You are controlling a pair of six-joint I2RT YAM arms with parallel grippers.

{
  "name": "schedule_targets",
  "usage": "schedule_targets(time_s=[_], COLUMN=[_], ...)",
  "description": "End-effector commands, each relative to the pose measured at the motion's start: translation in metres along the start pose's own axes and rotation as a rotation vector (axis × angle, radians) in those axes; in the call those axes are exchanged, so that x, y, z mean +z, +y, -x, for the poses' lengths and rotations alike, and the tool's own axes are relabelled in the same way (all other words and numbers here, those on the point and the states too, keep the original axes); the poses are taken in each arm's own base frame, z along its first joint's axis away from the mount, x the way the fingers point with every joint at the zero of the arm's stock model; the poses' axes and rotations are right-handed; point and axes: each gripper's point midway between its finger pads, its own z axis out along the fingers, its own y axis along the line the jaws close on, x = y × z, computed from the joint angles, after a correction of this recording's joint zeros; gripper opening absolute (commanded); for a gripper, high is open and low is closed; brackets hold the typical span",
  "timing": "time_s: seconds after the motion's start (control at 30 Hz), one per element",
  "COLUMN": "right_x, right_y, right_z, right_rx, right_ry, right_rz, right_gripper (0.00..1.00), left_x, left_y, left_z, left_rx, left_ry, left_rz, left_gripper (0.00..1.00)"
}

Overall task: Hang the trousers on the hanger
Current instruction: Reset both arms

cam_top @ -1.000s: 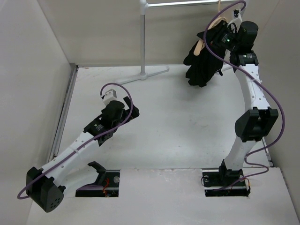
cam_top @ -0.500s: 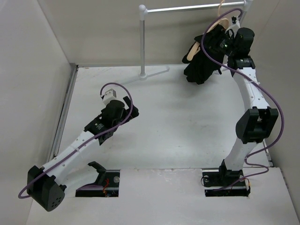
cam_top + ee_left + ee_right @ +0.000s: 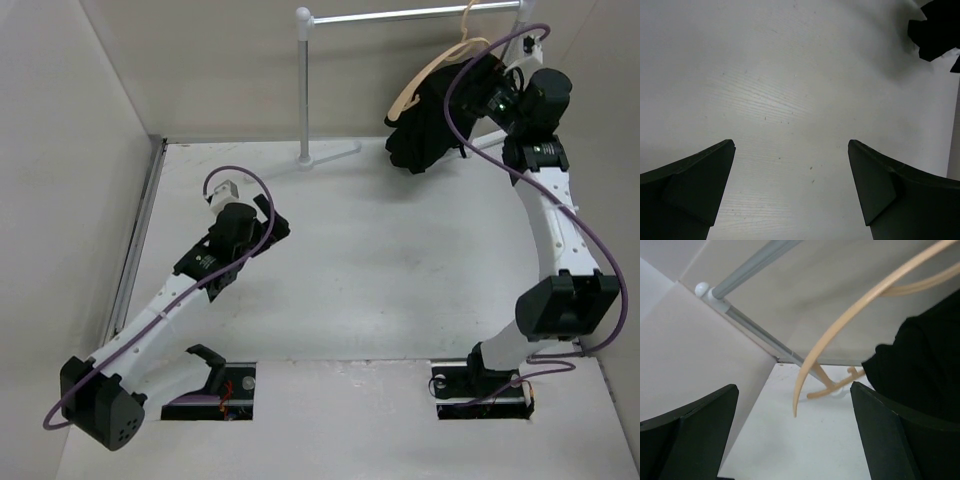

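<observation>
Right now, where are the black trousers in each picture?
Top external: upper right, the trousers hang under the rail.
Left wrist: a dark bit in the top right corner.
Right wrist: along the right edge.
Shared landmark: the tan hanger, seen in the top and right wrist views only.

White arm links [image 3: 547, 215], black joint housings [image 3: 565, 305], purple cables [image 3: 250, 172]; black wedge-shaped tool fingers [image 3: 695, 185].

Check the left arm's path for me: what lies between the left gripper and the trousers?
Only bare table, seen in the top view, between the left gripper and the trousers; the rail's foot lies just behind that stretch.
</observation>
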Motion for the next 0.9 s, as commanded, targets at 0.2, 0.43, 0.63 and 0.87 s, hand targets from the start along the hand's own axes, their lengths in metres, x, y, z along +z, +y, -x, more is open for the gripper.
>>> schedule_targets(time_s=[0.2, 0.43, 0.63, 0.87], right_x=[-0.084, -0.176, -0.226, -0.230], right_y=[-0.020, -0.105, -0.138, -0.128], right_z=[-0.048, -0.190, -0.235, -0.222], right_rx=[0.057, 0.166, 0.173, 0.162], right_ry=[-0.097, 0.046, 0.111, 0.094], right_rz=[-0.226, -0.654, -0.843, -0.838], right_gripper=[1.00, 1.00, 1.00, 1.00], left_x=[0.005, 0.027, 0.037, 0.042], left_y=[-0.029, -0.039, -0.051, -0.053], left_z=[0.007, -0.044, -0.069, -0.094], left_rx=[0.070, 0.185, 0.240, 0.318], left_ry=[0.047, 0.167, 0.206, 0.260], left_rz=[0.009, 0.035, -0.001, 0.007], left_gripper=[1.00, 1.00, 1.00, 1.00])
